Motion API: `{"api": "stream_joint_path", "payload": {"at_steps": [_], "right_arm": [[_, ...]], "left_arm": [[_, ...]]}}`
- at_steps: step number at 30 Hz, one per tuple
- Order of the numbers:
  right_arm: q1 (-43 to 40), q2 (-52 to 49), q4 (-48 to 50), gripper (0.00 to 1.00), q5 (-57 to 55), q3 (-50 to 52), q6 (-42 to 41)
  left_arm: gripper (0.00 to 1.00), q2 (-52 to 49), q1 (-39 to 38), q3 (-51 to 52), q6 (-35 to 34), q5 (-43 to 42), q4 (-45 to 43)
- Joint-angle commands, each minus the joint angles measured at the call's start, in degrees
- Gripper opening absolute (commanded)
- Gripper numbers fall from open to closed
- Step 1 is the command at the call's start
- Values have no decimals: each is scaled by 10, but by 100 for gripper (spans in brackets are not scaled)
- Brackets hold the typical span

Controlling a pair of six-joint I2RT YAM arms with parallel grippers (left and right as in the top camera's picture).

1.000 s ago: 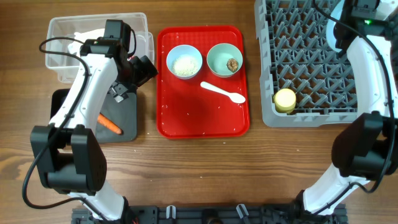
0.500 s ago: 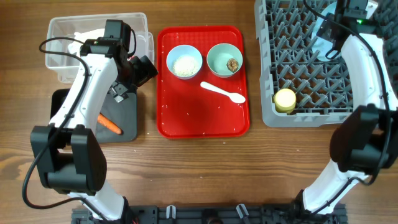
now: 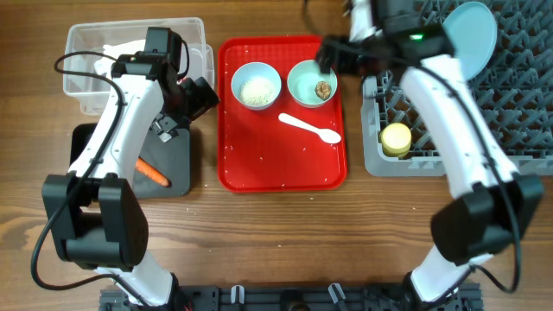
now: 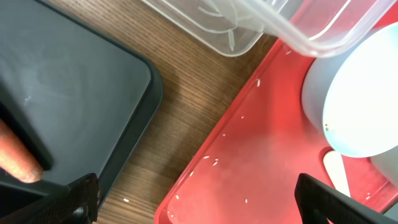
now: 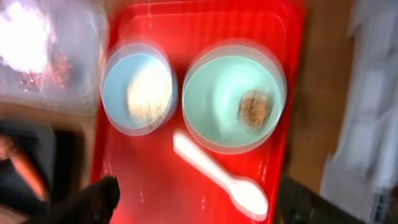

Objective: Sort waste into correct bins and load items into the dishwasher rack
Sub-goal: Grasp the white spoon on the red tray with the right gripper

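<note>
Position: mint-green bowl (image 5: 214,102) just ahead of right gripper (image 5: 208,202) | state: right gripper spread wide, empty; left gripper (image 4: 202,198) likewise

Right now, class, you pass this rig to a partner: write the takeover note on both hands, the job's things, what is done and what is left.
The left hand is open and empty, between the black tray and the red tray.
The right hand is open and empty, above the two bowls.
Done: light-blue plate upright in the dishwasher rack, yellow cup in it; carrot in the black tray, napkin in the clear tub.
Left: pale-blue bowl holds rice, mint-green bowl holds a brown lump, white spoon beside them on the red tray. Bin the scraps, rack the bowls.
</note>
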State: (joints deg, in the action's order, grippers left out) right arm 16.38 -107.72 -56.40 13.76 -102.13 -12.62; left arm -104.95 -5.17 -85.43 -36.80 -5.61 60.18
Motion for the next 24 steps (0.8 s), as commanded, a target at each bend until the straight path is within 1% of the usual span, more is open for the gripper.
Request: {"api": "stream_joint_path", "payload": {"at_steps": [1, 2, 3, 5, 7, 8, 10, 13, 17, 21, 24], "right_arm": [[35, -29, -61, 80, 9, 1, 156], [49, -31, -73, 79, -2, 11, 219], [57, -33, -73, 78, -21, 23, 249], [63, -33, -44, 75, -49, 71, 269], [63, -34, -14, 72, -45, 121, 294], [63, -34, 6, 70, -45, 145, 300], [63, -34, 69, 63, -45, 205, 306], [63, -35, 169, 63, -48, 271, 307], [63, -35, 261, 63, -47, 316, 304], [63, -35, 316, 59, -45, 344, 303], [63, -36, 332, 51, -45, 361, 289]], "left_arm": [[100, 14, 2, 3, -1, 6, 0], [100, 14, 2, 3, -1, 6, 0], [100, 14, 2, 3, -1, 6, 0], [100, 14, 2, 3, -1, 6, 0], [100, 14, 2, 3, -1, 6, 0], [100, 14, 2, 3, -1, 6, 0], [100, 14, 2, 3, -1, 6, 0], [100, 14, 2, 3, -1, 6, 0], [100, 14, 2, 3, -1, 6, 0], [100, 14, 2, 3, -1, 6, 0], [100, 14, 2, 3, -1, 6, 0]]}}
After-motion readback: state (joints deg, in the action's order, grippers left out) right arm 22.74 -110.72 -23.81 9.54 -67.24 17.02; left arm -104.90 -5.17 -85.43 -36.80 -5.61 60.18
